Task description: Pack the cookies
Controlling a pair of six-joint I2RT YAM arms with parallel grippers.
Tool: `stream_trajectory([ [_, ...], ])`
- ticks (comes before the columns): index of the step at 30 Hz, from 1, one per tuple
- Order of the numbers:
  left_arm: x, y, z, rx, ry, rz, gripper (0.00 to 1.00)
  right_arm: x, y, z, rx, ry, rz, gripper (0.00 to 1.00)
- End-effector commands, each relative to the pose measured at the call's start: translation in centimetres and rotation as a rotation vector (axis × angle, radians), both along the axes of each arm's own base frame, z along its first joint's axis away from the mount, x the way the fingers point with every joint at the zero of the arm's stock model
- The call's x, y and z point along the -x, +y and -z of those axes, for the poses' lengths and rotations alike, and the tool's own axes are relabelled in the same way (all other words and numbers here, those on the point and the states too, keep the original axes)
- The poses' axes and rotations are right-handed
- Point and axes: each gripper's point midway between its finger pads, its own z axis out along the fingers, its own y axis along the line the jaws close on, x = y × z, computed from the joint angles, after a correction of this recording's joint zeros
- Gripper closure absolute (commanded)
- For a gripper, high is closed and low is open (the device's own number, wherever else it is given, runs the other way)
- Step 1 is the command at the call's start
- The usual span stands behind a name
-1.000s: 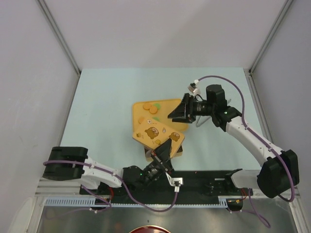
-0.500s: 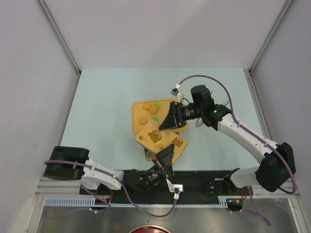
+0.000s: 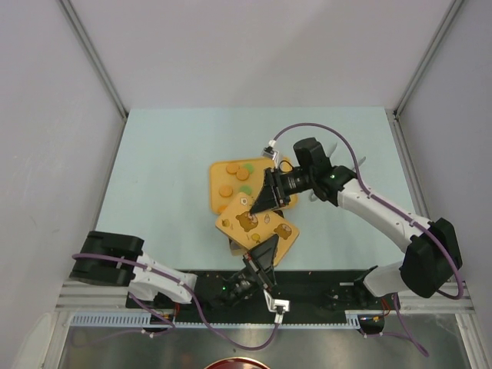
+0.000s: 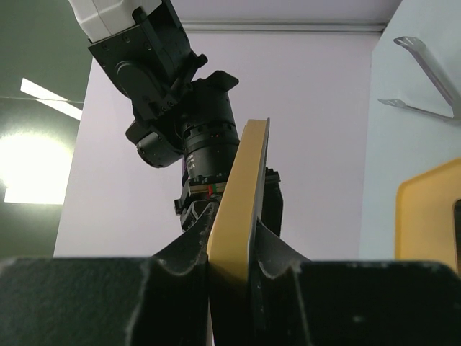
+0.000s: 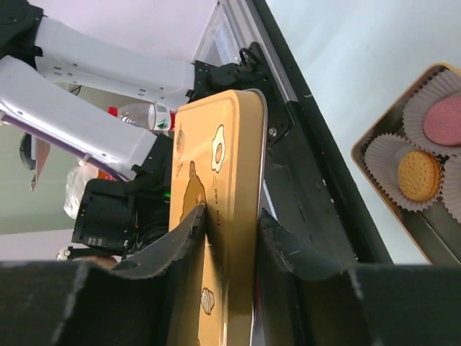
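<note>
One table (image 3: 169,169), one yellow tray (image 3: 214,184) near its centre, one open tin, one lid (image 3: 257,227) with bear prints. The lid sat at the tray's 5 o'clock, overlapping that corner and held up off the table.

Two claws, both on the lid. Left claw (image 4: 232,245) was at the lid's 6 o'clock edge, nearly closed and clamped on it, a finger pressed to each face. Right claw (image 5: 230,215) was at the 12 o'clock edge, jaws narrow and straddling the rim. One finger touched the printed face. Couldn't tell if it had actually gripped.

The cookies (image 3: 232,167) were on the tray and in the tin. Top view showed four orange and some green, the rest hidden under the right claw. The right wrist view showed one pink (image 5: 443,119) and one orange (image 5: 419,175), each in a white paper cup (image 5: 392,184).
</note>
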Motion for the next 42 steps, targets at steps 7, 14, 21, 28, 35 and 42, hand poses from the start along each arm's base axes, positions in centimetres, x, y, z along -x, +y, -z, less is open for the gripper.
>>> stream_trajectory([
  [7, -0.2, 1.4, -3.8, 0.229, 0.027, -0.014, 0.81, 1.2, -0.1, -2.9, -0.132, -0.010, -0.060, 0.89],
  [14, -0.3, 1.0, -4.2, 0.272, -0.018, -0.048, 0.78, 1.0, -0.9, -5.2, -0.227, -0.004, -0.035, 0.97],
  [21, -0.4, 1.2, -5.1, 0.289, -0.035, -0.049, 0.99, 2.8, -1.1, -4.8, -0.200, 0.008, -0.073, 0.74],
  [28, -0.1, 2.3, -6.9, 0.351, -0.031, -0.016, 1.00, 4.1, -1.5, -4.1, -0.153, 0.000, -0.112, 0.63],
  [35, -0.3, 3.5, -7.4, 0.376, -0.003, -0.015, 0.98, 4.9, -1.9, -3.7, -0.114, -0.004, -0.142, 0.87],
  [42, -0.7, 3.8, -7.8, 0.415, 0.026, -0.042, 0.54, 3.4, -1.9, -4.7, -0.145, 0.001, -0.087, 1.00],
])
